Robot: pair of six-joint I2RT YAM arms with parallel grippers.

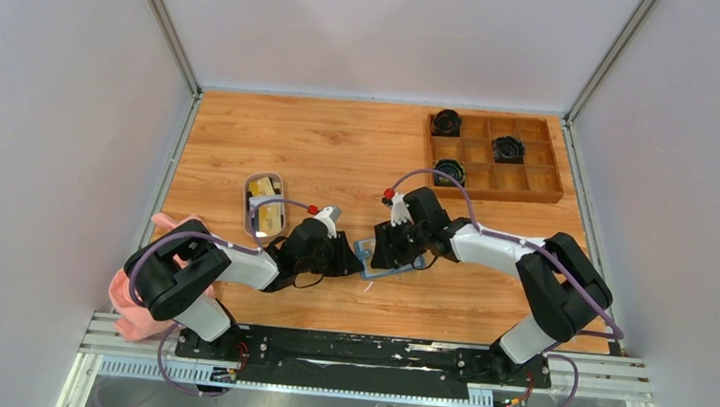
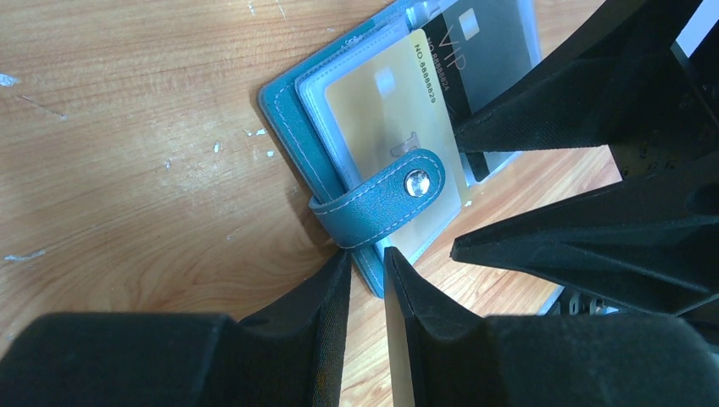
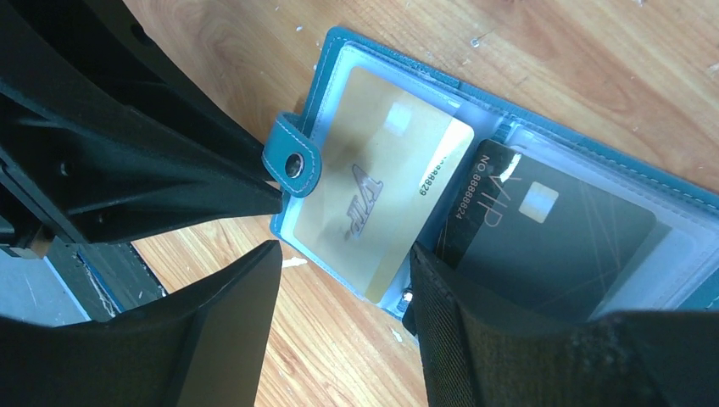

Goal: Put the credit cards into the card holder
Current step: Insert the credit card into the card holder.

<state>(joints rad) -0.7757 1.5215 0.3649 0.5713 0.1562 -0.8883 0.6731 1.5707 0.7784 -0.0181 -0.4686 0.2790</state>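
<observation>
The teal-blue card holder (image 1: 382, 270) lies open on the wood between my two grippers. In the left wrist view its cover (image 2: 288, 127) shows, and its strap (image 2: 381, 199) with the snap button lies over a gold card (image 2: 381, 110). The gold card (image 3: 373, 170) sits partly in the left clear pocket. A black VIP card (image 3: 551, 237) sits in the right pocket. My left gripper (image 2: 367, 254) is nearly closed, with the holder's edge between its tips. My right gripper (image 3: 343, 263) is open, and the gold card's corner lies between its fingers.
A small oval white dish (image 1: 264, 202) with more yellowish cards stands left of the grippers. A brown wooden compartment tray (image 1: 493, 155) with black items is at the back right. A pink cloth (image 1: 134, 293) lies at the near left edge.
</observation>
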